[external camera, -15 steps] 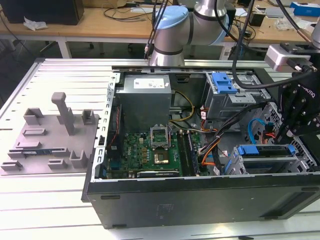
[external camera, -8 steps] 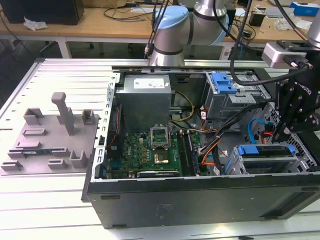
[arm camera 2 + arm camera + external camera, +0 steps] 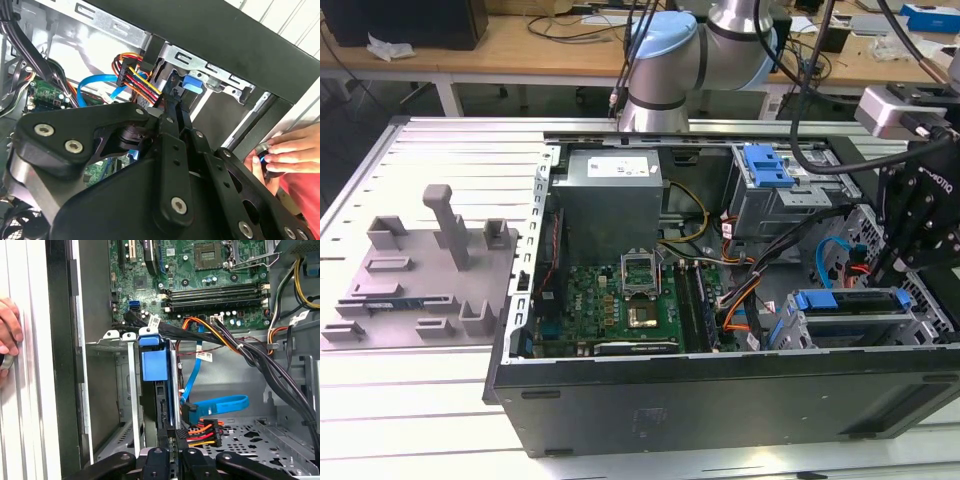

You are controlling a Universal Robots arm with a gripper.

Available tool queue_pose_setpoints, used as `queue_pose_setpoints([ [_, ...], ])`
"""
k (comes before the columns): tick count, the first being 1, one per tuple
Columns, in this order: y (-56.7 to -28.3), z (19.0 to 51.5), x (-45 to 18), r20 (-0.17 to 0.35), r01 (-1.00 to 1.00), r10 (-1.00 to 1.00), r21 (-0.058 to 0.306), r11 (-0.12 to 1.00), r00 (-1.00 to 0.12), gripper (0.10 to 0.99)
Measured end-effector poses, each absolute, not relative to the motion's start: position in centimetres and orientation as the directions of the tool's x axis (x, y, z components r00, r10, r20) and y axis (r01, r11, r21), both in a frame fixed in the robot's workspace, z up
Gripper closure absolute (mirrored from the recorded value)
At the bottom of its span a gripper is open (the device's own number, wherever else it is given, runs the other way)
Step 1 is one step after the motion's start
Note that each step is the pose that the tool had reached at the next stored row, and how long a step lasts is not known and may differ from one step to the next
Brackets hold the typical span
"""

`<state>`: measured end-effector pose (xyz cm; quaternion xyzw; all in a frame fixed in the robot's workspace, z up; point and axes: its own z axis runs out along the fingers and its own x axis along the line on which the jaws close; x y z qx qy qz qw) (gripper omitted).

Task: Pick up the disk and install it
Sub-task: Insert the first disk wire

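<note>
The disk [image 3: 845,300] sits in the lower drive cage [image 3: 920,320] at the exterior view's right end of the open case, its blue bracket up. In the first wrist view the disk [image 3: 154,365] stands edge-on between the cage's metal walls. My black gripper [image 3: 892,275] hangs over the cage end nearest the case wall. Both wrist views show the fingers [image 3: 164,440] drawn close together, the gripper [image 3: 171,437] shut right at the disk's near end. The blue bracket [image 3: 192,84] shows just beyond the gripper [image 3: 172,107]; whether the tips pinch anything is hidden.
A person's hand [image 3: 285,152] rests outside the case wall beside the cage. Bundled power cables [image 3: 205,432] and a blue data cable [image 3: 220,402] lie next to the disk. The motherboard [image 3: 620,300], power-supply box [image 3: 610,195] and upper blue-latched cage [image 3: 767,165] sit in the case; a grey fixture [image 3: 420,270] stands at the exterior view's left.
</note>
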<state>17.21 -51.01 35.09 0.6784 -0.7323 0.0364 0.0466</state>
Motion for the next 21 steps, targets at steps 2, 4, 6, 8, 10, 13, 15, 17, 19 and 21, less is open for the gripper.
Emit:
queue_pose_setpoints([
  [2, -51.02, 35.09, 17.21, 0.118, -0.997, -0.99, 0.01, 0.079, -0.077, 0.922],
  [4, -51.07, 35.08, 17.18, 0.118, -0.997, -0.99, 0.01, 0.082, -0.08, 0.922],
  [6, -51.08, 35.08, 17.15, 0.118, -0.996, -0.99, 0.01, 0.084, -0.082, 0.922],
  [8, -51.08, 35.07, 17.11, 0.118, -0.996, -0.99, 0.01, 0.085, -0.083, 0.922],
  [10, -51.09, 35.07, 17.08, 0.118, -0.996, -0.99, 0.01, 0.085, -0.083, 0.922],
  [13, -51.09, 35.04, 16.95, 0.118, -0.996, -0.99, 0.01, 0.085, -0.083, 0.922],
  [15, -51.12, 35.02, 16.84, 0.118, -0.996, -0.99, 0.01, 0.084, -0.083, 0.922],
  [17, -51.21, 34.94, 16.79, 0.118, -0.996, -0.99, 0.01, 0.084, -0.083, 0.922],
  [19, -51.24, 34.91, 16.78, 0.118, -0.997, -0.99, 0.01, 0.081, -0.08, 0.922],
  [21, -51.25, 34.9, 16.79, 0.118, -0.997, -0.99, 0.01, 0.077, -0.075, 0.922],
])
